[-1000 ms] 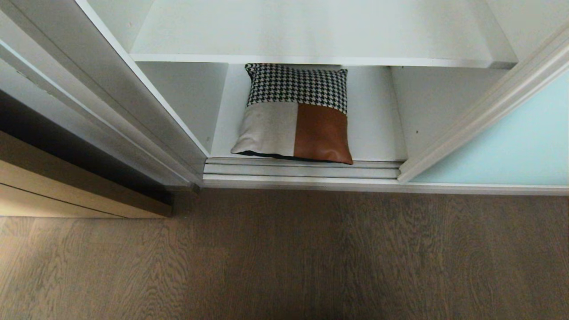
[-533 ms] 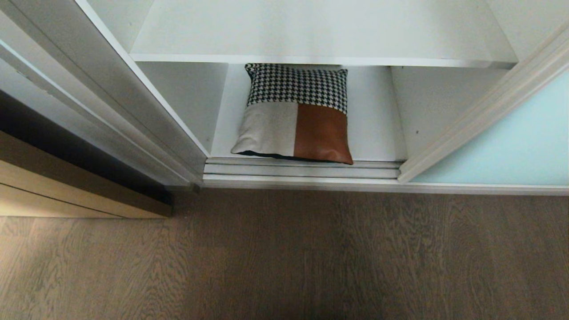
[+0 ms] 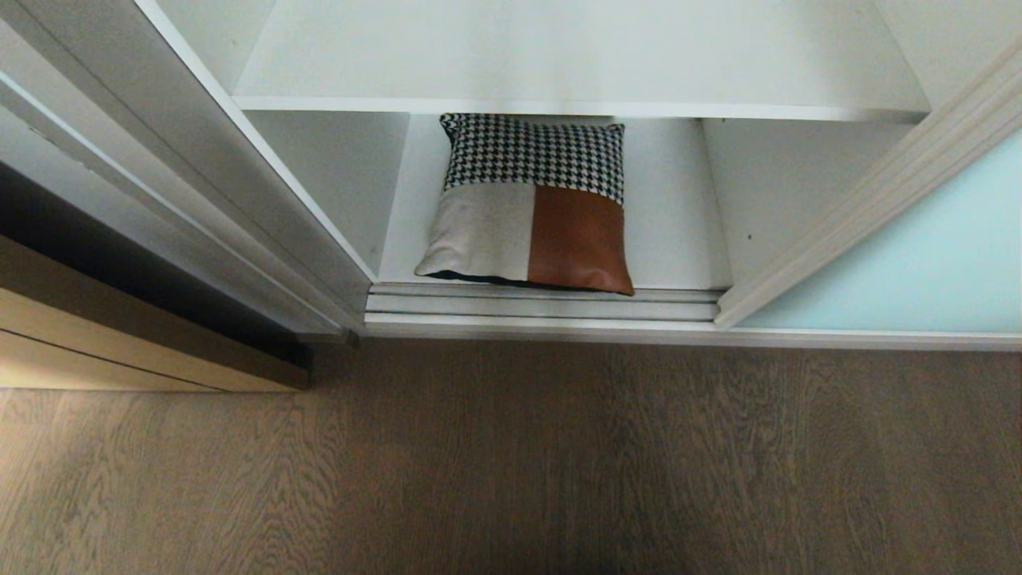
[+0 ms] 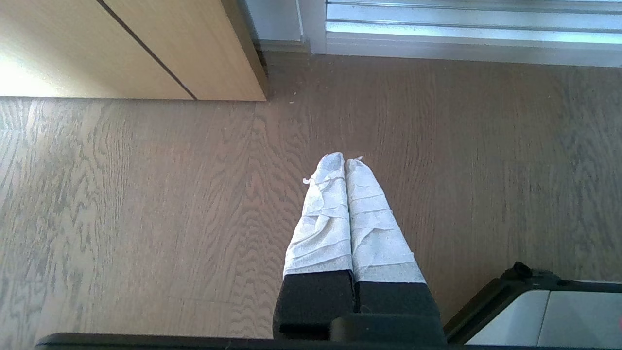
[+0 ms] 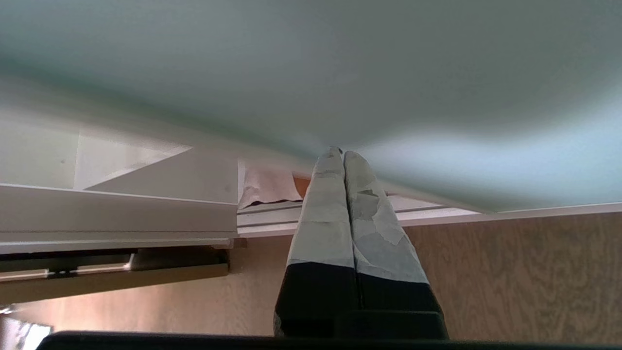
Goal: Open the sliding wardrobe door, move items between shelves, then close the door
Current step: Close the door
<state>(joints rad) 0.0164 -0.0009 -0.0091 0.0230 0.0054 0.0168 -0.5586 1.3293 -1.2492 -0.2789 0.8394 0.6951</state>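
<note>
Door just ahead of right fingers, pressed together, tips near its side frame. Left fingers likewise together, empty, above floor.

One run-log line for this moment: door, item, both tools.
sliding wardrobe door: open | cushion: bottom shelf | upper shelf: bare | left tool: shut, over floor | right tool: shut, empty, by door glass
</note>
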